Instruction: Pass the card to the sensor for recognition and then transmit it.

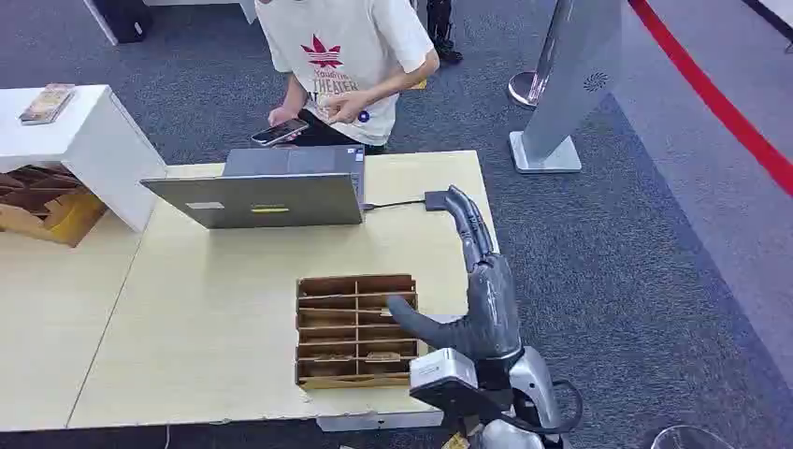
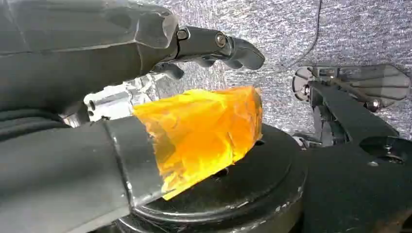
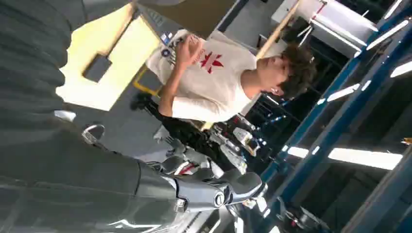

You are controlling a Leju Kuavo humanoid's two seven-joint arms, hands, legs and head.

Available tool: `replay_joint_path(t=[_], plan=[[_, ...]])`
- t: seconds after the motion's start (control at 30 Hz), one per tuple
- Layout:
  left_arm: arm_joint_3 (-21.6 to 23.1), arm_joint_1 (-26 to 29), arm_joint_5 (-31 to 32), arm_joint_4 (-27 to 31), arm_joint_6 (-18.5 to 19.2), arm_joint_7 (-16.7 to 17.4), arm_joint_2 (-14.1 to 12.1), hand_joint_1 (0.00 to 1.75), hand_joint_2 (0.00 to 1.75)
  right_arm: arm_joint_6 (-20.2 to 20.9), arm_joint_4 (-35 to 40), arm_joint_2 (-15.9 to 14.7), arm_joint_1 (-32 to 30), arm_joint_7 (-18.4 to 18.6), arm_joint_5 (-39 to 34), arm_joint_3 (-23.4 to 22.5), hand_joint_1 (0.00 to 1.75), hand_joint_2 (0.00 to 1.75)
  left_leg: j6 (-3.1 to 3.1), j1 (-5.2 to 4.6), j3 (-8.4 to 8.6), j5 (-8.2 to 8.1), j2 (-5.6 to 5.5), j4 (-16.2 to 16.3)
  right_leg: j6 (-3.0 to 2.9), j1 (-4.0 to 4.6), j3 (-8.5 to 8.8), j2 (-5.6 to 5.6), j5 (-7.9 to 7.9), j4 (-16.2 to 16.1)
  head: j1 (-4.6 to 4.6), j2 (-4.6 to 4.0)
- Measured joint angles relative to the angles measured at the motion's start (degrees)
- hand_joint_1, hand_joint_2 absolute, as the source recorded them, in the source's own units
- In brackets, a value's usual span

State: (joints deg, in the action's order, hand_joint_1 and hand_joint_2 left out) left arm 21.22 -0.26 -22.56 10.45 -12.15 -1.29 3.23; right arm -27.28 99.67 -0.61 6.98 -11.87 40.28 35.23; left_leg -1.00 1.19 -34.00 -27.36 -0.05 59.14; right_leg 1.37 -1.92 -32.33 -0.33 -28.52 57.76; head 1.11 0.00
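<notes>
Now: right robot hand (image 1: 482,281) raised above bench (image 1: 215,318), fingers spread, holding nothing, beside card tray (image 1: 356,329). Left robot hand (image 2: 145,97) hanging low, grip unclear. Card itself not discernible. Person (image 1: 346,56) behind laptop (image 1: 271,192).

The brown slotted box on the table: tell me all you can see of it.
The slotted box looks like brown cardboard or thin wood, split by dividers into two columns of shallow rows. It lies flat on the pale table near the front edge, in front of the laptop. The right hand overlaps its right side, thumb stretched across; contact is unclear.
</notes>
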Motion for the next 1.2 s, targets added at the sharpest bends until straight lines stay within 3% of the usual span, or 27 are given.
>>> replay_joint_path(t=[0.47, 1.2], plan=[[2.7, -0.3, 2.4, 0.0, 0.3, 1.0, -0.5, 0.00, 0.00, -3.0, -6.2, -0.2, 6.8, 4.2, 8.6, 1.2, 0.00, 1.75, -0.03, 0.00, 0.00, 0.02, 0.00, 0.0, 0.00, 0.00, 0.00, 0.01, 0.01, 0.0, 0.00, 0.00], [7.1, -1.6, 6.7, 0.0, 1.7, 3.2, -1.6, 0.00, 0.00, -2.9, -24.4, 1.9, 19.8, 10.0, 18.9, 1.0, 0.00, 1.75, -0.03, 0.00, 0.01, 0.08, -0.01, 0.0, -0.01, 0.00, 0.01, 0.01, 0.03, 0.0, -0.02, 0.00]])
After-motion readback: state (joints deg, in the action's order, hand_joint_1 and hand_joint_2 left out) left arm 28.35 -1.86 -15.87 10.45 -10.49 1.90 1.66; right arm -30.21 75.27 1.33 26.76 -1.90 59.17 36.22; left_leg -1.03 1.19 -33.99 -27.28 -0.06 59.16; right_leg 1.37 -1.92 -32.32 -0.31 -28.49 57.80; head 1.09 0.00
